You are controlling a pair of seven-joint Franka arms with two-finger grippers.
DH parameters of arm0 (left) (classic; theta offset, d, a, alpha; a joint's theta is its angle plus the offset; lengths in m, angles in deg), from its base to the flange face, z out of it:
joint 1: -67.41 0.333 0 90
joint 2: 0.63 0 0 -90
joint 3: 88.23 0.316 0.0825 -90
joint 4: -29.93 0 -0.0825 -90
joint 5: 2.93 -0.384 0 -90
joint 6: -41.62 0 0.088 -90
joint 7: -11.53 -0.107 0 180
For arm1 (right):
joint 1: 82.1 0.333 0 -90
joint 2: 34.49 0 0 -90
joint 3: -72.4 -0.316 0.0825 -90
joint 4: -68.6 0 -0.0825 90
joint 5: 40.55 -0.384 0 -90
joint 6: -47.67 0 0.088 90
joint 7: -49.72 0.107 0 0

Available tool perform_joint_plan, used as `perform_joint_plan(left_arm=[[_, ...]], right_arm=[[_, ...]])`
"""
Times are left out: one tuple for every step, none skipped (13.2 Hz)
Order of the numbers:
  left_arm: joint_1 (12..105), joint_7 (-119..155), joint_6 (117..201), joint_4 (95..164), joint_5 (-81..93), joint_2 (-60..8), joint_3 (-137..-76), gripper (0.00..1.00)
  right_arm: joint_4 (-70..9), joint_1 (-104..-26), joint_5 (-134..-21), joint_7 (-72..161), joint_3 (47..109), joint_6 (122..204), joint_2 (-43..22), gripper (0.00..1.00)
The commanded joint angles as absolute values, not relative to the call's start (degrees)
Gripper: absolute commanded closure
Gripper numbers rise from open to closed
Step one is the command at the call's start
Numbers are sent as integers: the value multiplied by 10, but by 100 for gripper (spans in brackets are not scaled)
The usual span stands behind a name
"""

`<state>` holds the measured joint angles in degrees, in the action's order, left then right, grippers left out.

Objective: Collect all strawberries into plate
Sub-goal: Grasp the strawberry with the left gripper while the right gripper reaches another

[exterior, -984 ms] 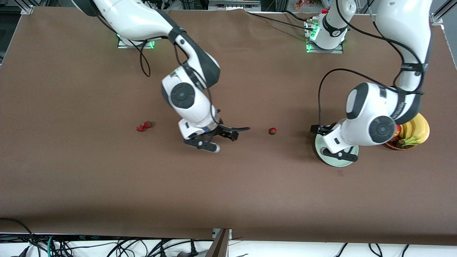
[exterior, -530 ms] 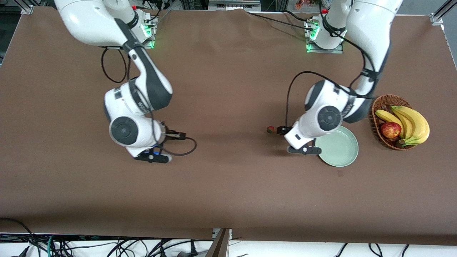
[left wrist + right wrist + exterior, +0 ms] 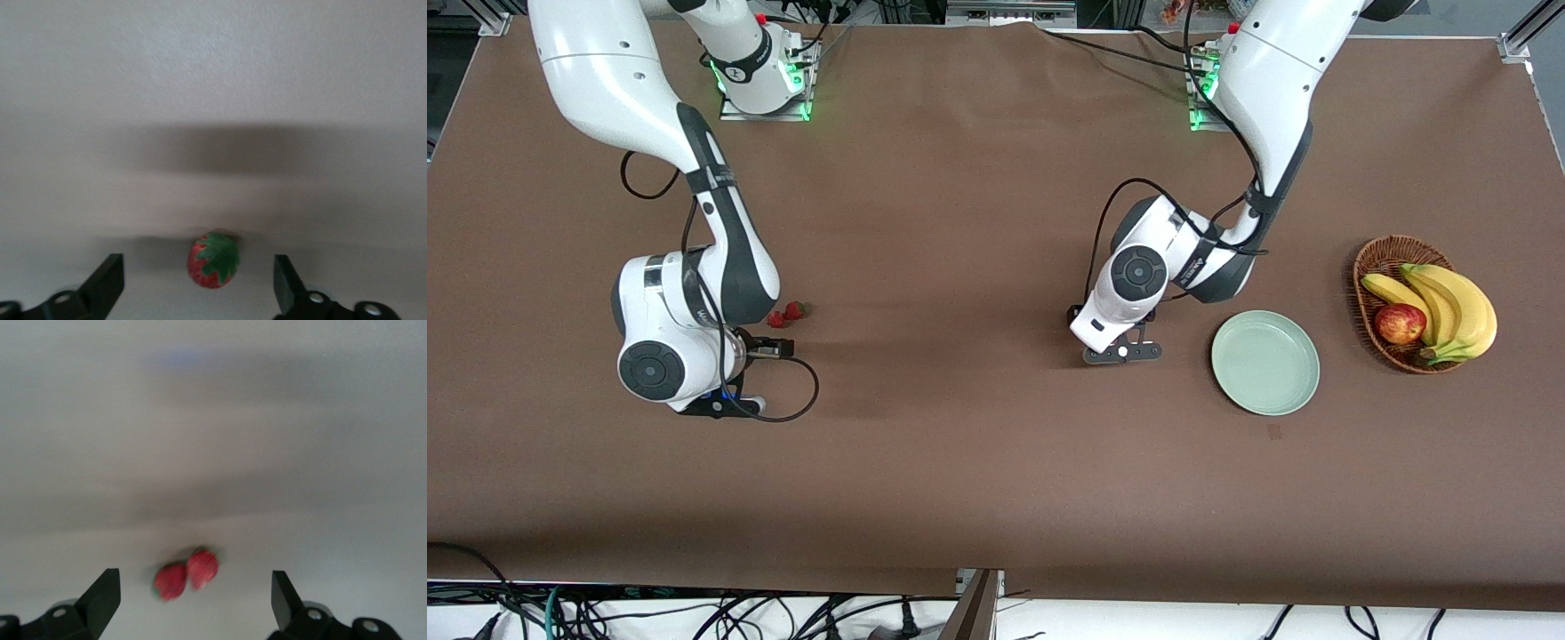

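One strawberry (image 3: 213, 260), red with a green cap, lies on the brown table between the spread fingers of my left gripper (image 3: 198, 283), which is open and not touching it. In the front view the left gripper (image 3: 1123, 352) hangs low beside the mint-green plate (image 3: 1264, 362), and its wrist hides that berry. Two more strawberries (image 3: 776, 319) (image 3: 794, 310) lie touching each other toward the right arm's end. My right gripper (image 3: 720, 407) is open well above the table next to them. In the right wrist view the pair (image 3: 171, 581) (image 3: 203, 568) sits just ahead of its open fingers (image 3: 103, 593).
A wicker basket (image 3: 1369, 258) with bananas (image 3: 1449, 307) and an apple (image 3: 1400, 323) stands beside the plate at the left arm's end of the table. A black cable (image 3: 796, 404) loops from the right wrist down near the table.
The left arm swung off the plate, uncovering it and the basket, and came down over the single strawberry. The right arm swung from mid-table toward its own end, beside the two strawberries.
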<state>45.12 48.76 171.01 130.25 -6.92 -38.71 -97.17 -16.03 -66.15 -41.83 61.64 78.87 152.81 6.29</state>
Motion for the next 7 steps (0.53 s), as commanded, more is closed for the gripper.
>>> perform_joint_plan(left_arm=[[440, 504, 1725, 1303, -82, -397, -964, 48], [439, 503, 1726, 1303, -83, -399, -964, 59], [439, 503, 1726, 1303, -84, -402, -964, 72], [439, 502, 1726, 1302, -83, -404, -964, 80], [441, 494, 1721, 1300, -83, -400, -964, 82], [446, 485, 1712, 1299, -84, -392, -964, 86], [453, 455, 1686, 1293, -83, -382, -961, 86]], right_arm=[[-272, -659, -420, 605, 793, 1618, 17, 0], [-282, -663, -422, 606, 793, 1625, 18, 0], [-287, -663, -423, 608, 794, 1624, 17, 0], [-292, -663, -424, 608, 793, 1620, 16, 0], [-305, -664, -424, 608, 794, 1619, 9, 0], [-322, -664, -424, 608, 794, 1623, 3, 0], [-332, -664, -425, 608, 793, 1626, 1, 0]])
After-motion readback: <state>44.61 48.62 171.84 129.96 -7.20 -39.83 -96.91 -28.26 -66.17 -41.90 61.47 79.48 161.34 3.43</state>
